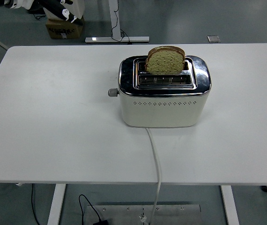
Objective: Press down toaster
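1. The left hand (54, 5) shows only partly at the top left corner of the view, above the floor beyond the table's far edge; one dark finger with a white tip sticks out to the right and down, but most of the hand is cut off, so I cannot tell whether it is relaxed or clenched. It grasps nothing visible.
2. The toaster (164, 91) stands on the white table (54, 140), well apart from the hand, far to its right and nearer the camera.
3. A slice of bread (166, 60) stands upright in the toaster's far slot, its top half sticking out.
4. The toaster's lever knob (113, 93) juts from the end facing the hand's side.
5. A white cord (156, 159) runs from the toaster's near side over the table's near edge.
6. A cardboard box (64, 27) sits on the floor just below the hand.
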### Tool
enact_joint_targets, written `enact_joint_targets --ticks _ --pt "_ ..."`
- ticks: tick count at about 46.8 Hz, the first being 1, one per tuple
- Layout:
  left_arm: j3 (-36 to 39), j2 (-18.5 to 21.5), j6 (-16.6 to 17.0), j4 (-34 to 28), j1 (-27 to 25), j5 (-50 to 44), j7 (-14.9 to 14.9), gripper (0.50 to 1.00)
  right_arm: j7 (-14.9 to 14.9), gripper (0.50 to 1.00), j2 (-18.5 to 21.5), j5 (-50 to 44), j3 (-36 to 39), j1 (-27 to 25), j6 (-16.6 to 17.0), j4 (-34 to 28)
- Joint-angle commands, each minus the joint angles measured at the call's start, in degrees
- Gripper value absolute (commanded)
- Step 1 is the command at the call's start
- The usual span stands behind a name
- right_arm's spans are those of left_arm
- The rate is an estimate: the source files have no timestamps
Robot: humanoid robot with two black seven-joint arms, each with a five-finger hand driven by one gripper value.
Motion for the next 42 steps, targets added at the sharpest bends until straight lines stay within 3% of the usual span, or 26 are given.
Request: enact_joint_targets --ticks 1,9,19,26,42 --pt "-1.3 -2.0 2.1 3.0 0.1 -1.9 -1.6 1.0 0.0 1.0 0.0 0.0 0.1 0.0 0.0 0.0" --pt "-2.4 -5.6 6.1 8.4 0.2 -11.4 -3.1 1.0 0.0 0.998 0.0 0.0 0.1 0.0 0.0 0.0" --pt "-2.5 -6.4 7.8 12.6 1.3 -26.9 -5.6 1.0 0.0 0.998 0.0 0.0 0.0 0.0 0.0 0.0" --pt "-3.2 -6.4 8.4 14.4 3.9 -34.4 -5.7 1.0 0.0 1.0 0.0 0.0 0.0 0.0 0.0 0.0" --pt "-10.7 -6.6 9.6 16.2 12.9 -39.3 -5.8 1.0 0.0 1.0 0.0 0.0 0.0 0.0 0.0 0.0"
